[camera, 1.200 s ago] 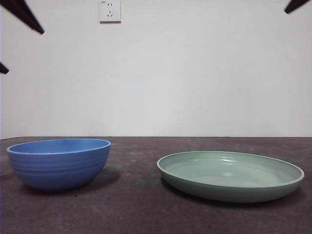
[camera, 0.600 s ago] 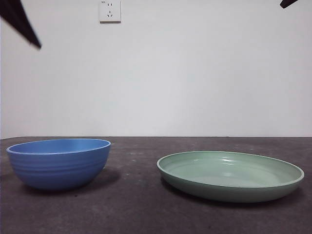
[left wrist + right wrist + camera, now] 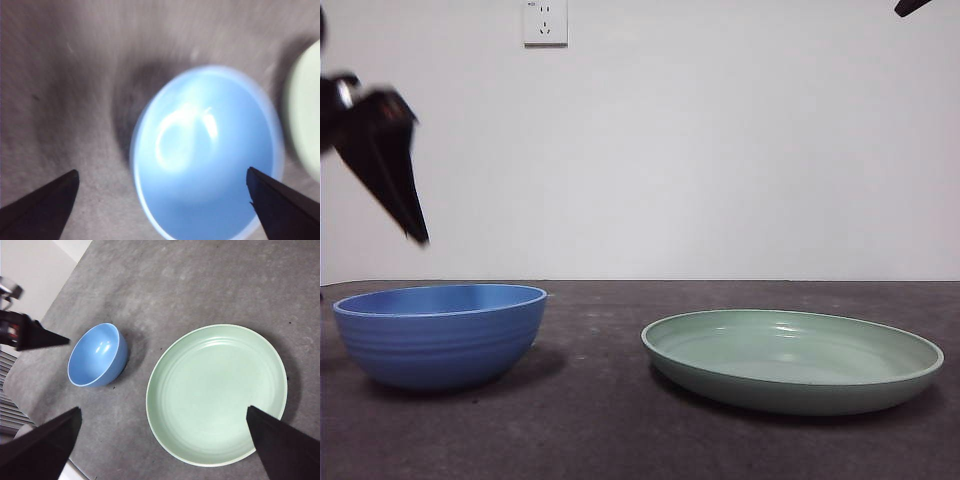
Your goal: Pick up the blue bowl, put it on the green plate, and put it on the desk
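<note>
The blue bowl [image 3: 440, 335] stands upright on the desk [image 3: 600, 430] at the left, empty. About a hand's width to its right lies the green plate [image 3: 790, 360], also empty. My left gripper [image 3: 390, 170] hangs above the bowl's left side, apart from it. In the blurred left wrist view its jaws [image 3: 161, 171] are open wide over the bowl [image 3: 205, 155]. My right gripper [image 3: 163, 409] waits high up and open, looking down on the bowl [image 3: 97, 355], the plate [image 3: 217, 395] and the left arm [image 3: 30, 335].
A white wall with a socket [image 3: 545, 22] closes the back of the desk. The desk's edge [image 3: 30, 365] runs close behind the bowl in the right wrist view. The right arm shows only as a black tip [image 3: 912, 6] at the top corner.
The left gripper has dropped from the top left corner down toward the bowl. Bowl, plate and right arm have stayed where they were.
</note>
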Tool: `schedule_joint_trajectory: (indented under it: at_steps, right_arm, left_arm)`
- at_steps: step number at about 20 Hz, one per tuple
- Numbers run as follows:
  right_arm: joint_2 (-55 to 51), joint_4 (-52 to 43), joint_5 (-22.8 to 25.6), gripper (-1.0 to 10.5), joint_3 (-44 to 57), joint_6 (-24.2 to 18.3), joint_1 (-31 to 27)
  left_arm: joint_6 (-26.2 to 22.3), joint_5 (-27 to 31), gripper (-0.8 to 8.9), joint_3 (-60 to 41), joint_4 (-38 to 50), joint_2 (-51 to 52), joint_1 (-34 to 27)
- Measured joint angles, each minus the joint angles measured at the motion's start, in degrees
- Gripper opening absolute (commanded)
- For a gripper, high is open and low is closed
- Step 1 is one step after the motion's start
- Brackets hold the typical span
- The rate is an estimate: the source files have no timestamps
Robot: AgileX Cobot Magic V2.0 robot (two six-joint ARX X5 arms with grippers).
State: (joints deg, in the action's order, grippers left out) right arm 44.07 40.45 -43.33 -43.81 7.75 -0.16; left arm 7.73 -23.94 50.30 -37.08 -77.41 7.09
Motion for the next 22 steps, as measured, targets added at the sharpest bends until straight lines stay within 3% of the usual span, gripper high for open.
schedule_joint_trajectory:
  at_steps: [6, 8, 13, 22]
  right_arm:
    - [0.0, 0.0, 0.0, 5.7, 0.0, 0.0, 0.0]
    - [0.0, 0.0, 0.0, 5.7, 0.0, 0.0, 0.0]
    - [0.0, 0.0, 0.0, 5.7, 0.0, 0.0, 0.0]
    - [0.0, 0.0, 0.0, 5.7, 0.0, 0.0, 0.0]
  left_arm:
    - [-0.6, 2.5, 4.50, 0.0, 2.6, -8.7, 2.4]
    - [-0.8, 3.5, 2.90, 0.0, 2.6, -8.8, 2.4]
    - [-0.8, 4.0, 0.12, 0.0, 2.6, -8.8, 2.4]
    - [0.7, 4.5, 0.12, 4.3, -0.9, -8.8, 4.7]
